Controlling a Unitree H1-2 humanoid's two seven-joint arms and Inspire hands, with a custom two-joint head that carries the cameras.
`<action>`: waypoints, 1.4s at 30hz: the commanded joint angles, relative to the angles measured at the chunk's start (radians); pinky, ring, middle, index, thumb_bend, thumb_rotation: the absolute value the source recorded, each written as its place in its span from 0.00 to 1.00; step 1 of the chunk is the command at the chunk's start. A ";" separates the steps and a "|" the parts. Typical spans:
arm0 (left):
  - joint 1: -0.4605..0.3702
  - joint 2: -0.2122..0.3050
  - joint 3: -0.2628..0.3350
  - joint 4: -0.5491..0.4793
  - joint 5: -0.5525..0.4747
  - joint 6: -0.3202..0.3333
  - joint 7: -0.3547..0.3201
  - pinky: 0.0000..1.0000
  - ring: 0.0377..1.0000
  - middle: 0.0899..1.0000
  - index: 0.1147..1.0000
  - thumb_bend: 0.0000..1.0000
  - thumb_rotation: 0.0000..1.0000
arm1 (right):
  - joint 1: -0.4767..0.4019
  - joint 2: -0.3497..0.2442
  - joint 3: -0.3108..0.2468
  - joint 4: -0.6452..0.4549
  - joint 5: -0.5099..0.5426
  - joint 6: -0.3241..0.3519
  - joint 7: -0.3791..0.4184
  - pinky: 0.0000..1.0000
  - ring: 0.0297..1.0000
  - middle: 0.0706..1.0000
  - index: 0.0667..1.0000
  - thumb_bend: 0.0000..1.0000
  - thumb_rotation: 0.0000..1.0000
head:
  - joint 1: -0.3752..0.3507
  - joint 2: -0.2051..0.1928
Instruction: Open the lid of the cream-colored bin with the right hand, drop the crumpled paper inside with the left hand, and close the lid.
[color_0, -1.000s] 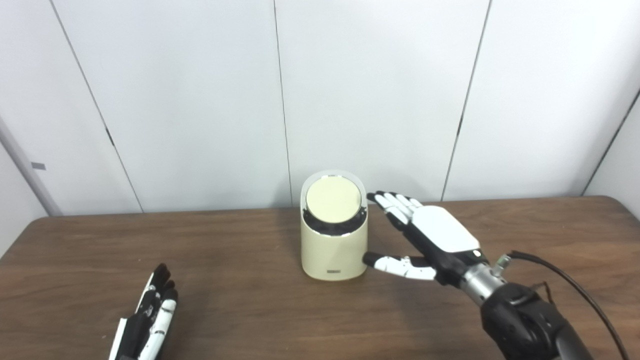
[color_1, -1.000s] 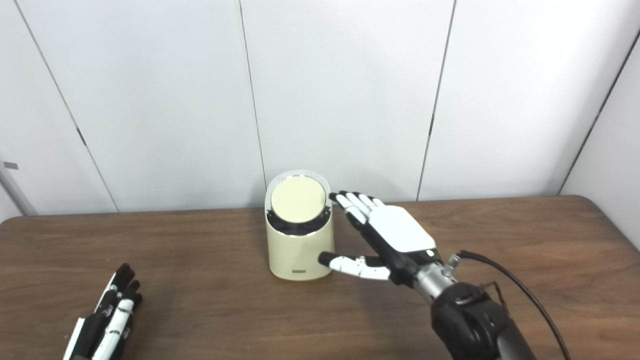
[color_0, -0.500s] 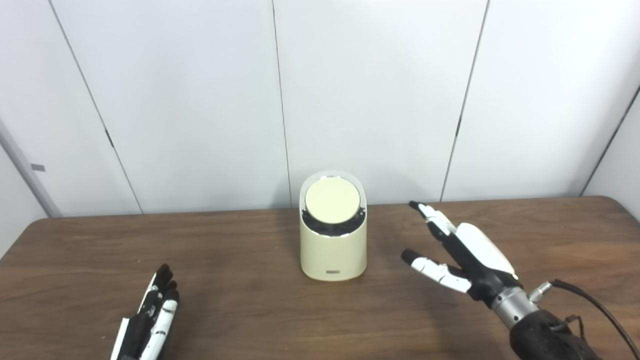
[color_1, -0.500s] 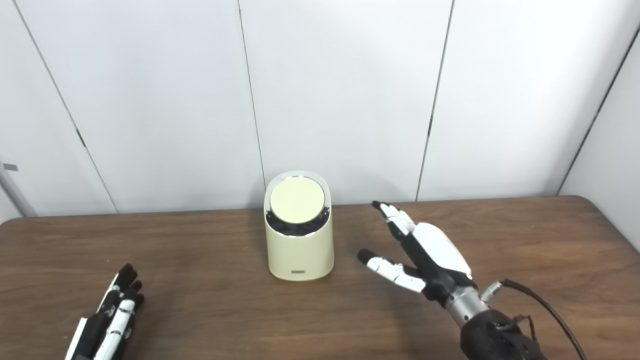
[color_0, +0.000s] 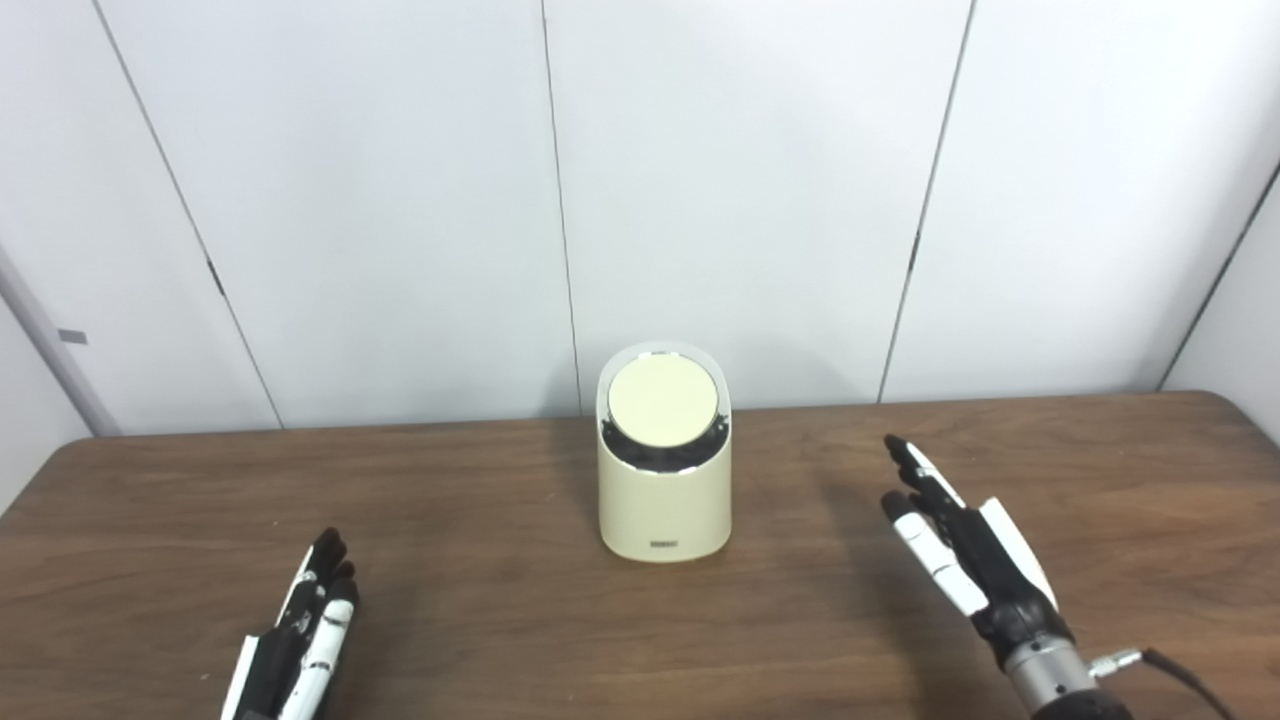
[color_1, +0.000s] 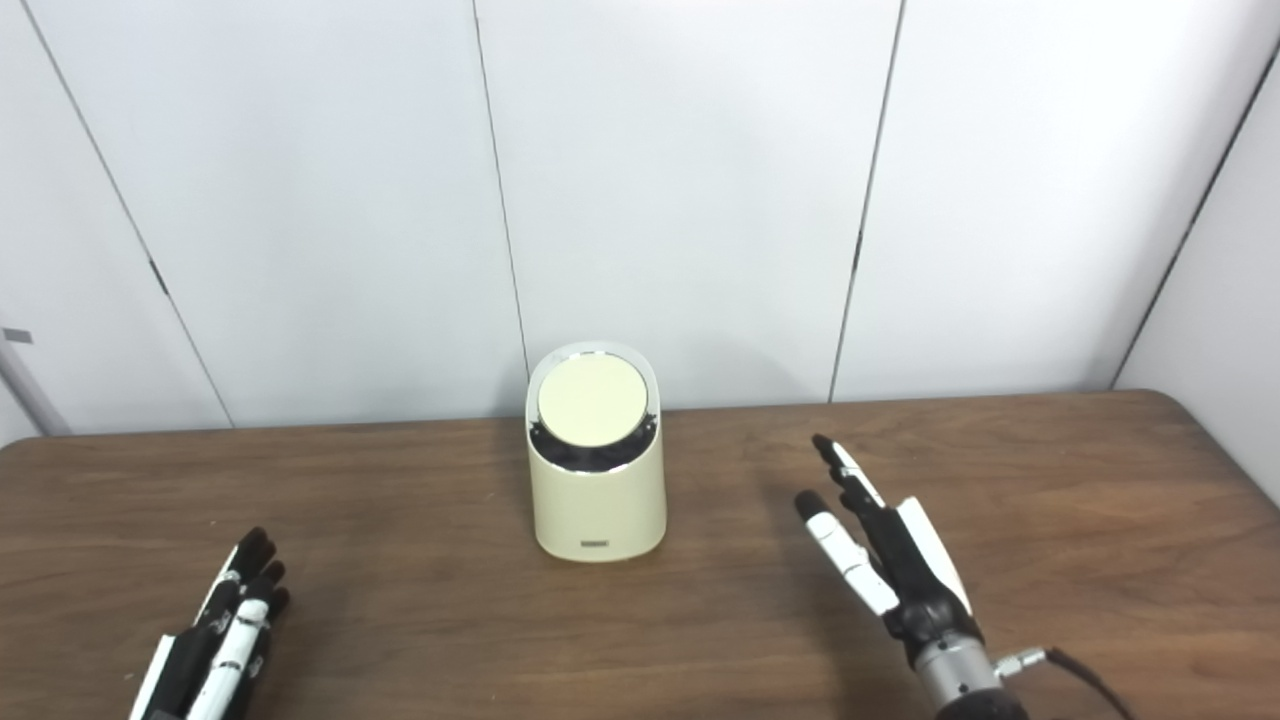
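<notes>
The cream-colored bin (color_0: 664, 495) stands upright on the wooden tabletop (color_0: 500, 600), close to the far edge and about midway between the left and right edges. Its round lid (color_0: 663, 400) is shut, tilted toward the cameras and seated inside a dark, shiny ring under a pale raised hood. A small dark label sits low on the bin's front wall. No crumpled paper shows anywhere on the tabletop, and the closed lid hides whatever the bin holds. The right hand (color_0: 965, 545) is over the near right part of the tabletop, well apart from the bin, turned edge-on with its white back facing right. Its fingers are straight and spread a little, pointing toward the far edge, the thumb stands out on the bin side, and it has hold of nothing. The left hand (color_0: 300, 630) lies low at the near left, by the near edge, its wrist cut off by the bottom of both views. Its black and white fingers (color_1: 240, 590) are extended side by side toward the far edge, and it grips nothing. The 2 hands flank the bin, and neither touches it.
</notes>
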 joint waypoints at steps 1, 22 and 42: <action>0.014 0.004 0.000 0.017 0.001 -0.014 0.000 1.00 1.00 1.00 1.00 0.45 0.63 | -0.009 0.009 -0.029 0.017 0.091 -0.074 -0.025 0.98 0.97 0.97 0.95 0.50 1.00 | -0.002 0.007; 0.047 0.004 0.007 -0.049 -0.037 -0.004 -0.004 1.00 1.00 1.00 1.00 0.51 0.82 | 0.063 0.023 -0.036 -0.006 0.224 -0.057 -0.071 1.00 0.96 0.95 0.93 0.52 1.00 | 0.025 0.111; 0.084 0.002 0.003 -0.111 -0.058 -0.004 -0.009 1.00 1.00 1.00 1.00 0.46 0.83 | 0.096 0.024 -0.040 -0.034 0.298 -0.085 -0.073 0.99 0.96 0.96 0.95 0.49 1.00 | 0.044 0.199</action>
